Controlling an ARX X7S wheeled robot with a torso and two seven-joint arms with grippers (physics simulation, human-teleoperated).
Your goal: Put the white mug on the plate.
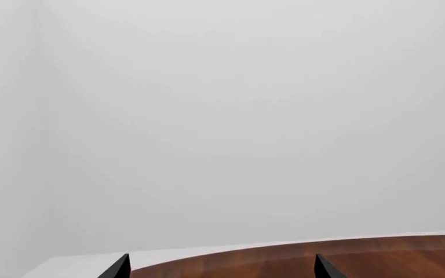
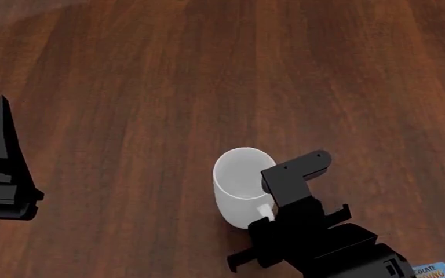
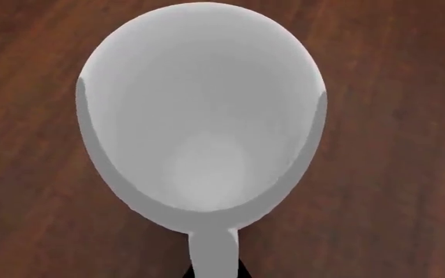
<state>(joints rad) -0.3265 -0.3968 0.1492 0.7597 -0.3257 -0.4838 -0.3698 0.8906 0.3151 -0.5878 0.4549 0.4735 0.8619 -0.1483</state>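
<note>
One black right gripper (image 2: 273, 200) pinches the glossy white cylindrical mug (image 2: 240, 184) by its handle side, for lifting off the dark wooden table (image 2: 168, 87); the left gripper (image 2: 4, 168), well apart from the mug, has tips spread and empty; no plate shows.

this is a bare simulated room, not a real home or kitchen. the only furniture is a dark brown wooden table (image 2: 168, 87) with a curved edge, and behind it stand plain pale grey walls (image 1: 245, 116) without any detail. a white mug (image 2: 238, 179) and the corner of a printed box (image 2: 431, 270) suggest a simple dining setting.
</note>
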